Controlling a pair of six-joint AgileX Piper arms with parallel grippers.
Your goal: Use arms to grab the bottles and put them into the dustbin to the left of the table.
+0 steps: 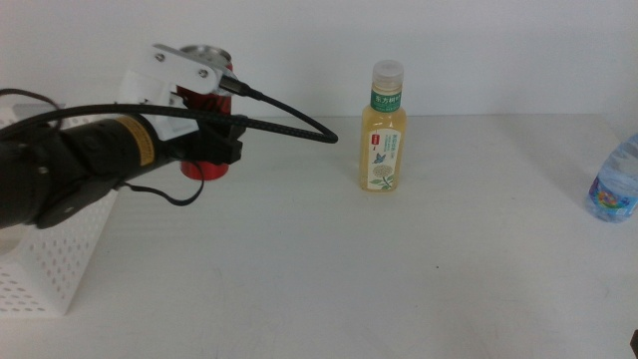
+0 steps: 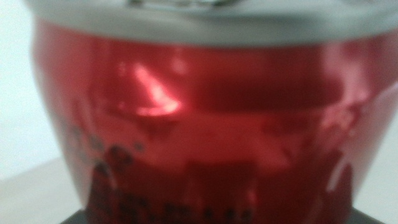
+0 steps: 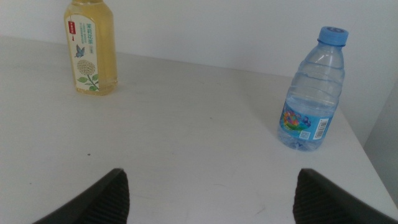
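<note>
Your white basket sat at the lower left of the middle view, its inside hidden behind your left arm. The left gripper was at the upper left, closed around the red can, which filled the left wrist view. The tea bottle stood upright at centre, on the table. Only the right wrist view showed the right gripper, jaws wide apart and holding nothing, and the water bottle whole; the middle view cut it off at the right edge
</note>
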